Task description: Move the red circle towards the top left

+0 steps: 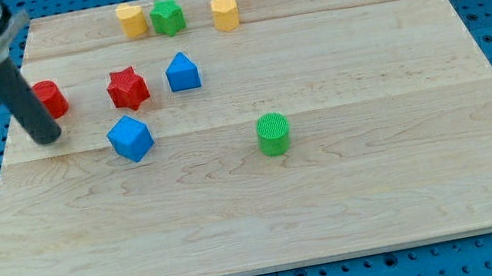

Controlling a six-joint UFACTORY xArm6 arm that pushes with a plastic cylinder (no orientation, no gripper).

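The red circle (51, 98) is a short red cylinder near the board's left edge, in the upper half of the view. My rod comes down from the view's top left and partly covers the circle's left side. My tip (49, 138) rests on the board just below and slightly left of the red circle, close to it. A red star (127, 88) lies to the circle's right.
A blue house-shaped block (182, 72) lies right of the star and a blue cube (130, 138) below it. A yellow block (132, 20), a green star (168, 17) and a yellow hexagon (225, 12) line the top edge. A green cylinder (274, 133) sits mid-board. The wooden board (357, 189) lies on blue pegboard.
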